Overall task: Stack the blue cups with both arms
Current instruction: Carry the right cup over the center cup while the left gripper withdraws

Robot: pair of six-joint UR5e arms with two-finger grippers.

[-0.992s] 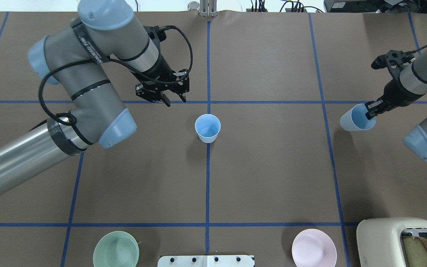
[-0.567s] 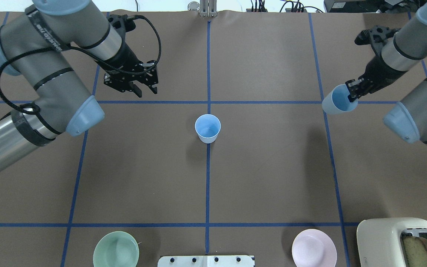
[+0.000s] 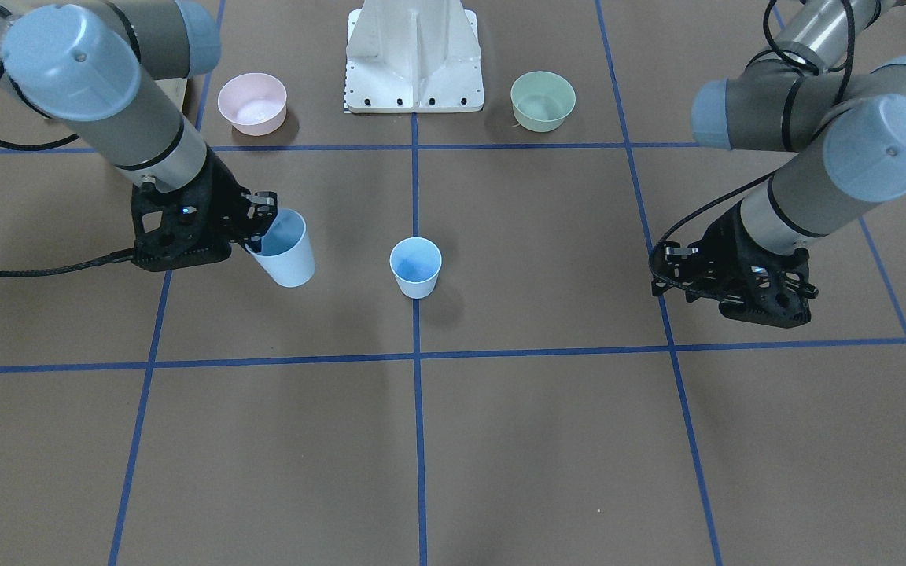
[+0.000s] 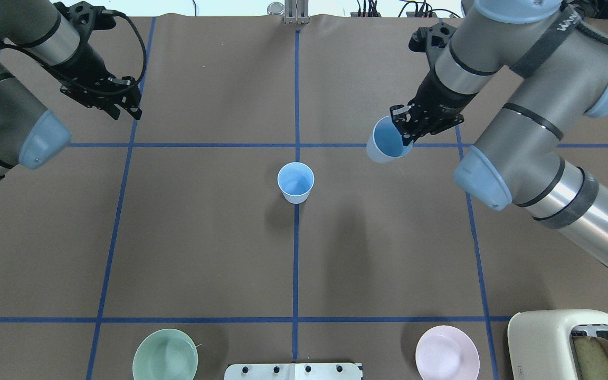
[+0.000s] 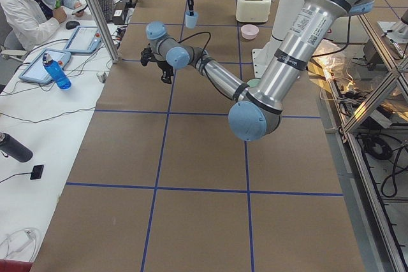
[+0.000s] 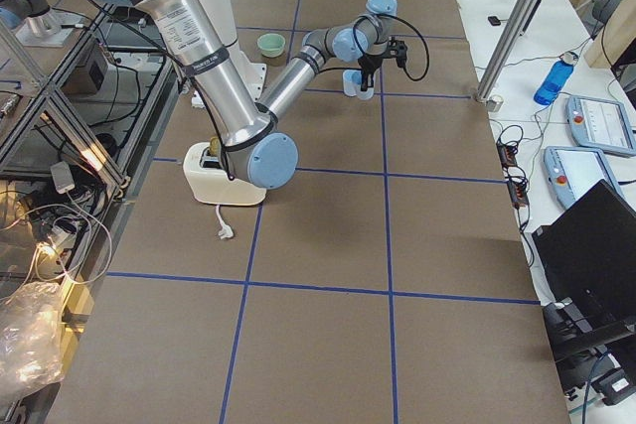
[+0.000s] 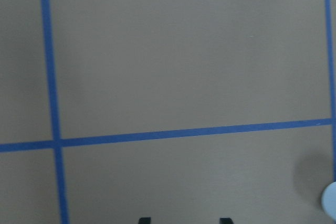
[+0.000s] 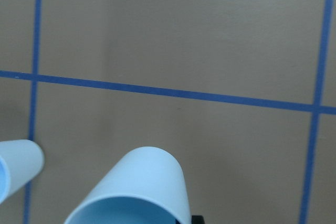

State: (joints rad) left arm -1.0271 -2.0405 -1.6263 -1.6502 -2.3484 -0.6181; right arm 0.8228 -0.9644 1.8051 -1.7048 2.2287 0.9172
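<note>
One blue cup [image 4: 295,182] stands upright on the blue centre line at the middle of the table; it also shows in the front view [image 3: 415,267]. My right gripper [image 4: 403,132] is shut on the rim of the second blue cup [image 4: 386,140] and holds it tilted above the table, right of and behind the standing cup. The right wrist view shows the held cup [image 8: 136,187] close up and the standing cup [image 8: 16,169] at the left edge. My left gripper [image 4: 127,108] is open and empty, far left and back.
A mint-green bowl [image 4: 165,354] and a pink bowl [image 4: 447,352] sit near the robot's edge beside the white pedestal [image 4: 293,371]. A cream toaster [image 4: 573,343] with bread stands at the near right corner. An operator [image 5: 32,4] sits beyond the far edge.
My right arm has carried its cup to the left, toward the standing cup. My left arm has drawn back and to the left, away from the centre, still open.
</note>
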